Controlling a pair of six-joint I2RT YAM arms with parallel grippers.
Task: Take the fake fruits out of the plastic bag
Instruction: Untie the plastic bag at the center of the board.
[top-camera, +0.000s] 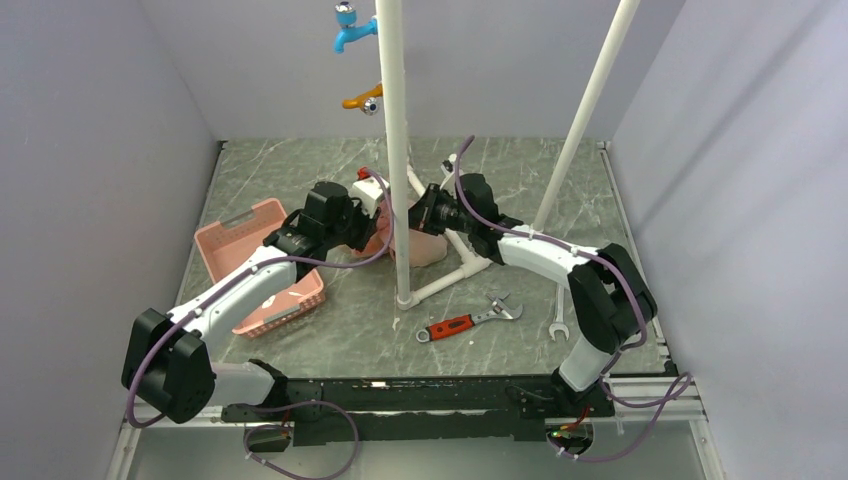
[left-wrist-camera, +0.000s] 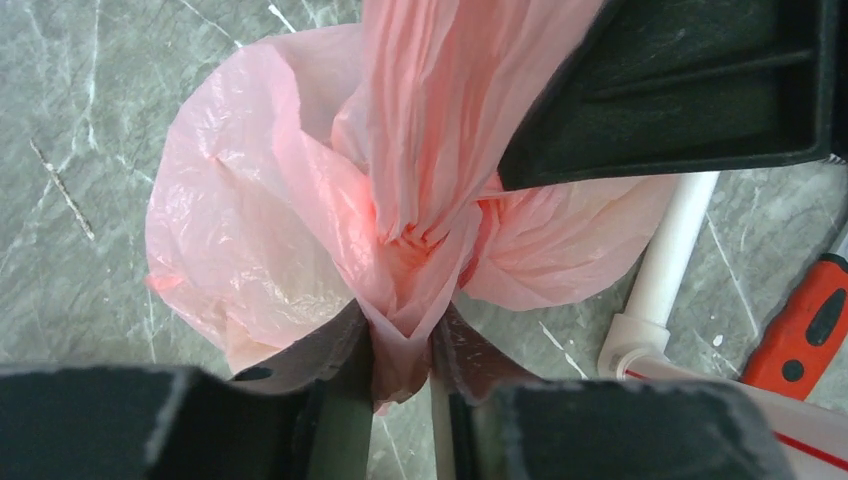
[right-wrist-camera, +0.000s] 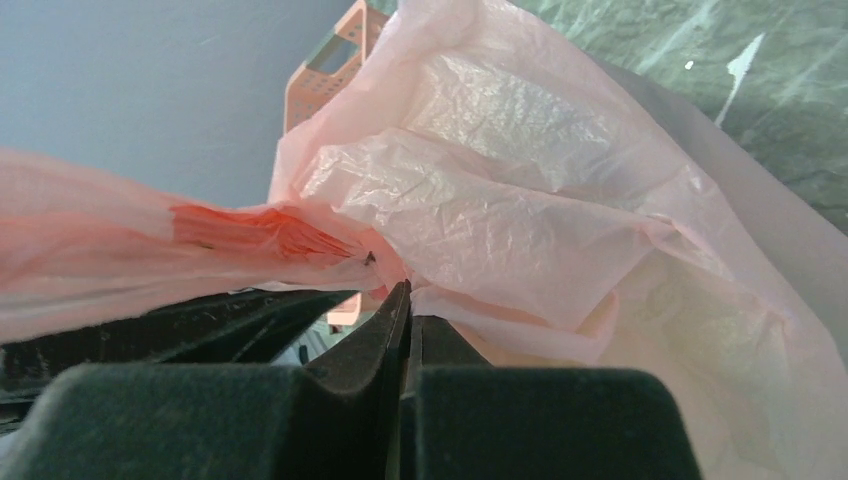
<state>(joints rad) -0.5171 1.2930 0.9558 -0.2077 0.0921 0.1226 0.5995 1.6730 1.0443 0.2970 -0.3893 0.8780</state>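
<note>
Translucent pink crinkly plastic bag (top-camera: 428, 250): lies at the middle of the table, partly behind the upright pipe in the top view, between the two grippers. Its contents cannot be made out through the film.

Surface and room: grey-green marble-patterned table (top-camera: 520, 170), enclosed on the left, far and right sides by plain pale grey walls (top-camera: 100, 120).

Inventory, left to right:
- 1 rigid pink slotted basket (top-camera: 225, 250), near the left edge.
- 1 left gripper (left-wrist-camera: 400, 355), fingers clamped on a gathered fold of the bag.
- 1 blue tap (top-camera: 350, 30) and 1 orange-yellow tap (top-camera: 362, 100), both on the upright white pipe (top-camera: 395, 160).
- 1 right gripper (right-wrist-camera: 403, 300), fingers pressed together, with bag film caught at their tips.
- 1 red-handled adjustable wrench (top-camera: 465, 323), toward the near edge.
- 1 plain steel spanner (top-camera: 558, 315), just right of the wrench.
- 1 leaning white pipe (top-camera: 590, 100), toward the far right corner.

View differences:
- Only the top view shows the taps, the spanner and both tall pipes.
- Only the left wrist view shows the film drawn into a tight bunch at the fingers, with a white pipe joint (left-wrist-camera: 640, 330) lying on the table beside the red handle.
- The right wrist view shows the basket beyond the bag, against the wall.
</note>
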